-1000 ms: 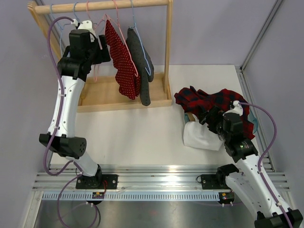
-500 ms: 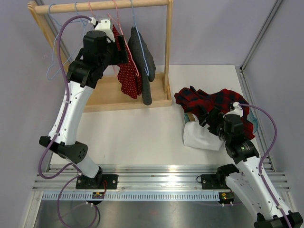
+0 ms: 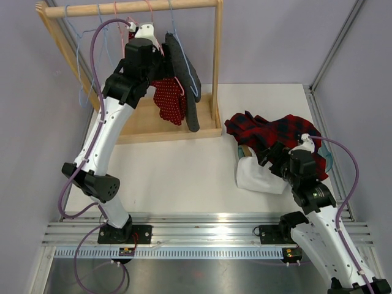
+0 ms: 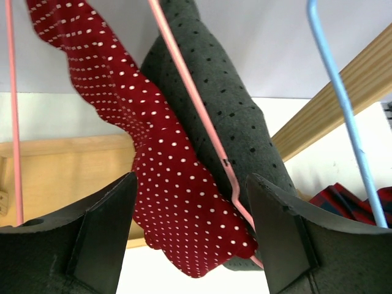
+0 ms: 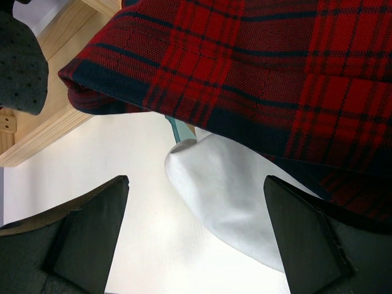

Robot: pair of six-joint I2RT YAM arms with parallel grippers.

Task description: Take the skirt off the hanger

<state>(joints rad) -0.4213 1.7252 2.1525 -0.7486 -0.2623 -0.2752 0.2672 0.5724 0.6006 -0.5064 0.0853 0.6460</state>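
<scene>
Overhead, the wooden rack point(image 3: 215, 67) stands at the far left of the table point(image 3: 184, 177). The red polka-dot skirt point(image 3: 171, 101) hangs below the rack's top rail, with a grey dotted garment point(image 3: 187, 79) touching it on its right side. The left arm reaches up to the rail, and the left gripper point(image 3: 162, 56) sits at the top of the skirt; this view does not show how its jaws stand. At the right of the table lies a crumpled red plaid garment point(image 3: 269, 130), with a white cloth point(image 3: 257, 174) against its near edge. The right gripper point(image 3: 272, 153) is low over the boundary of these two items. In the left wrist view, the two fingers stand well apart with nothing clamped between them. The skirt hangs in the gap between the fingers, draped on a pink hanger point(image 4: 196, 98) whose wire runs diagonally across the grey garment behind. Whether either finger touches the cloth cannot be told. A blue hanger point(image 4: 343, 110) hangs to the right, beside a wooden post of the rack. In the right wrist view, the jaws are spread to full width and hold nothing. The plaid fabric fills the upper frame, the white cloth lies below it, and a short teal piece point(image 5: 179, 130) shows where the two meet.
</scene>
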